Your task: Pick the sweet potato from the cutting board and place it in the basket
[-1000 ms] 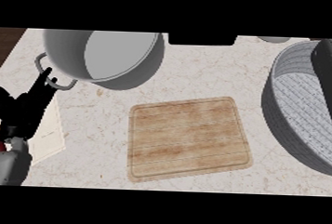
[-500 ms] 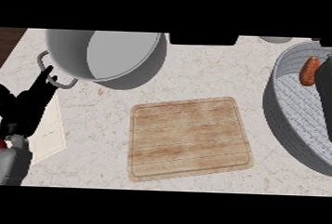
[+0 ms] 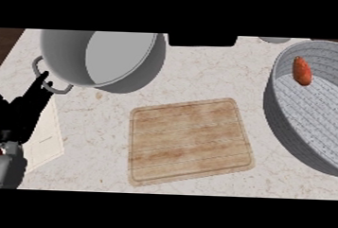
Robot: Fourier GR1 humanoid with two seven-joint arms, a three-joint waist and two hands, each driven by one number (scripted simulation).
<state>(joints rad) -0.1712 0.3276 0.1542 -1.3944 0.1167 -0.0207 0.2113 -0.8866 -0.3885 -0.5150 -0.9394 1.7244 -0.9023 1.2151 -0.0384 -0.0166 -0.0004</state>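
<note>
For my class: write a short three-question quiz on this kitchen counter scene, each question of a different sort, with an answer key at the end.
1. True or false: the sweet potato lies on the cutting board.
2. Multiple choice: which thing stands at the counter's far left? A) the basket B) the pot C) a plate
3. Fill in: the left hand shows at the view's left edge with its fingers ____.

Key
1. False: it lies inside the basket, near its far wall; the board is bare.
2. B: the grey pot, with a handle toward the left hand.
3. Straight; it holds nothing. The right hand's fingers do not show.
</note>
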